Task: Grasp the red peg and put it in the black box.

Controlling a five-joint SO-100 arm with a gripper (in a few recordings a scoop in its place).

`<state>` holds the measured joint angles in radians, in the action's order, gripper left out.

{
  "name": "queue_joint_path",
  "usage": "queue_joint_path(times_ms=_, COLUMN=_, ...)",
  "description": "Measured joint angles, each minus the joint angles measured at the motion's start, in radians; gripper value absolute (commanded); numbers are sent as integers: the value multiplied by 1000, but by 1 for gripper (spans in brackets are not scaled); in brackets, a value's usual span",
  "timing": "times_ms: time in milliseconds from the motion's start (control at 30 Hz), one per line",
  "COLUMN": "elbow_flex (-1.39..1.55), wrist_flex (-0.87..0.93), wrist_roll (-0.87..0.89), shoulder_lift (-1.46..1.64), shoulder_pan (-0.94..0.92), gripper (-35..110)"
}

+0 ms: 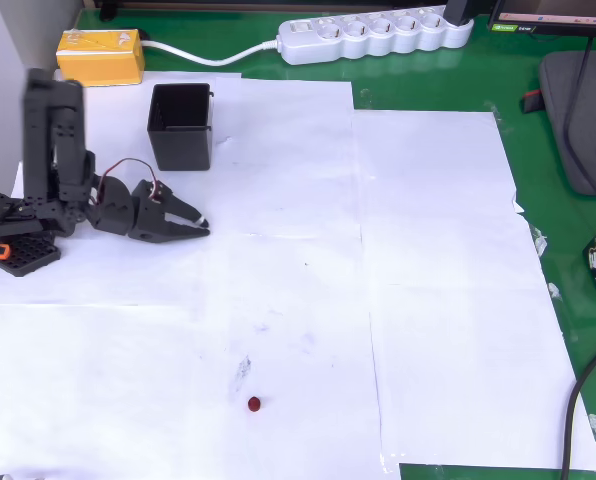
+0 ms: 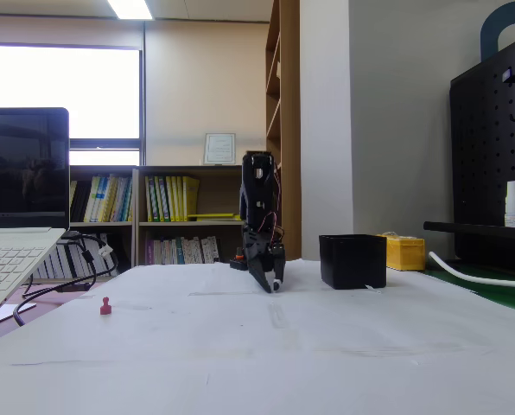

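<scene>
The red peg (image 1: pixel 254 404) stands alone on the white paper near the front of the overhead view; in the fixed view the red peg (image 2: pixel 105 306) is at the left, upright. The black box (image 1: pixel 181 125) sits at the back left, open top up, and the black box (image 2: pixel 352 260) appears right of the arm in the fixed view. My black gripper (image 1: pixel 202 225) rests folded low just in front of the box, jaws together, holding nothing; in the fixed view the gripper (image 2: pixel 274 284) points down at the paper. The peg lies far from it.
A yellow block (image 1: pixel 100 56) lies behind the box at the back left. A white power strip (image 1: pixel 373 35) and its cable run along the back edge. White paper sheets (image 1: pixel 428 300) cover a green mat. A laptop (image 2: pixel 15 233) stands at the fixed view's left.
</scene>
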<state>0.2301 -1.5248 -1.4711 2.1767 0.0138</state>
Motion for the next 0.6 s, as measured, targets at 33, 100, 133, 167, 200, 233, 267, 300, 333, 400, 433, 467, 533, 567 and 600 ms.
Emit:
queue_joint_path(times_ms=33, elbow_flex=35, wrist_flex=-58, wrist_roll=-5, shoulder_lift=64, shoulder_pan=-8, gripper=0)
queue_joint_path(times_ms=100, elbow_flex=112, wrist_flex=-190, wrist_roll=-3, shoulder_lift=201, shoulder_pan=-11, gripper=0)
queue_joint_path(times_ms=133, elbow_flex=146, wrist_flex=-252, wrist_roll=2, shoulder_lift=262, shoulder_pan=-11, gripper=0)
queue_joint_path(times_ms=167, elbow_flex=156, wrist_flex=-293, wrist_roll=2, shoulder_lift=301, shoulder_pan=-11, gripper=0)
queue_joint_path(times_ms=200, elbow_flex=156, wrist_flex=-310, wrist_roll=2, shoulder_lift=313, shoulder_pan=-11, gripper=0)
queue_joint_path(times_ms=233, elbow_flex=158, wrist_flex=-319, wrist_roll=2, shoulder_lift=316, shoulder_pan=-11, gripper=0)
queue_joint_path(times_ms=267, elbow_flex=161, wrist_flex=-324, wrist_roll=2, shoulder_lift=319, shoulder_pan=-11, gripper=0)
queue_joint_path(times_ms=300, elbow_flex=166, wrist_flex=-327, wrist_roll=2, shoulder_lift=322, shoulder_pan=-15, gripper=0)
queue_joint_path(times_ms=333, elbow_flex=176, wrist_flex=-327, wrist_roll=2, shoulder_lift=331, shoulder_pan=-23, gripper=0)
queue_joint_path(times_ms=400, elbow_flex=170, wrist_flex=-327, wrist_roll=2, shoulder_lift=333, shoulder_pan=-34, gripper=0)
queue_joint_path(times_ms=433, elbow_flex=166, wrist_flex=-322, wrist_roll=2, shoulder_lift=333, shoulder_pan=-41, gripper=0)
queue_joint_path(times_ms=467, elbow_flex=161, wrist_flex=-314, wrist_roll=2, shoulder_lift=331, shoulder_pan=-54, gripper=0)
queue_joint_path(times_ms=533, elbow_flex=163, wrist_flex=-298, wrist_roll=2, shoulder_lift=321, shoulder_pan=-74, gripper=0)
queue_joint_path(times_ms=567, elbow_flex=163, wrist_flex=-293, wrist_roll=2, shoulder_lift=318, shoulder_pan=-87, gripper=0)
queue_joint_path(times_ms=600, elbow_flex=164, wrist_flex=-288, wrist_roll=2, shoulder_lift=318, shoulder_pan=-109, gripper=0)
